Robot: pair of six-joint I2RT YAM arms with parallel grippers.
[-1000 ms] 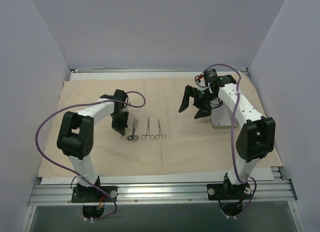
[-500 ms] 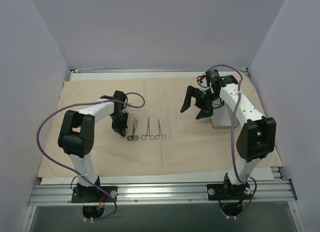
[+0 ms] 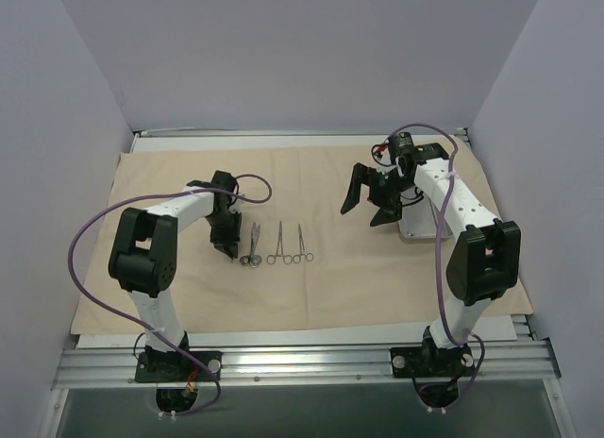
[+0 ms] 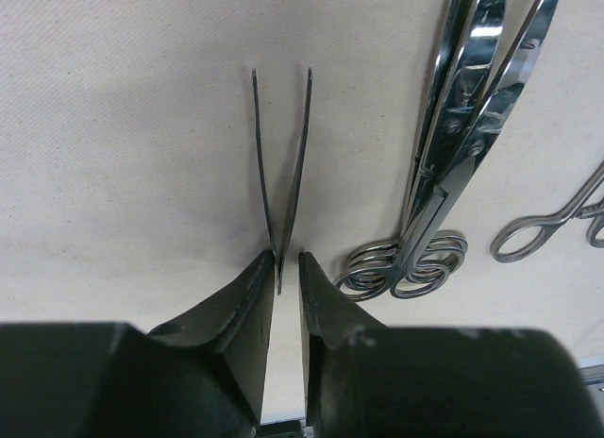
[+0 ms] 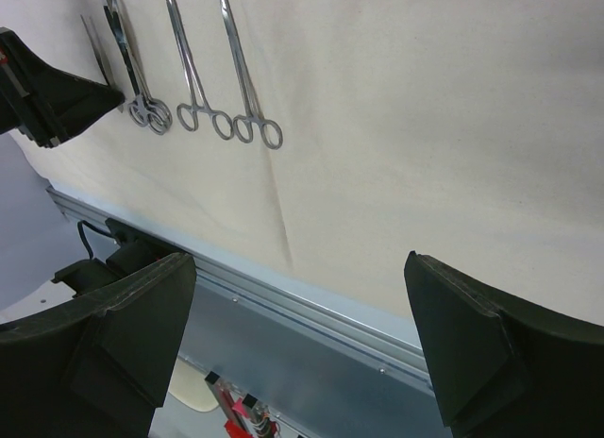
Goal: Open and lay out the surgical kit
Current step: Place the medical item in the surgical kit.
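Observation:
The beige cloth wrap [image 3: 330, 277] lies spread flat over the table. On it lie the silver scissors [image 3: 252, 244] and two ring-handled forceps [image 3: 280, 244] [image 3: 302, 244], side by side. In the left wrist view the tweezers [image 4: 281, 164] lie left of the scissors [image 4: 462, 136]. Their joined end sits in the narrow gap of my left gripper [image 4: 286, 263], whose fingers are slightly apart and do not pinch it. My right gripper [image 3: 368, 200] is wide open and empty above the cloth. The steel tray [image 3: 420, 228] shows partly under the right arm.
A metal rail [image 3: 311, 358] runs along the table's near edge, beyond the cloth's front hem. Grey walls close in the left, back and right sides. The right wrist view shows the instruments [image 5: 193, 79] and the left gripper [image 5: 57, 103] far to its left.
My right gripper has stayed in about the same place. My left gripper has stayed by the tweezers.

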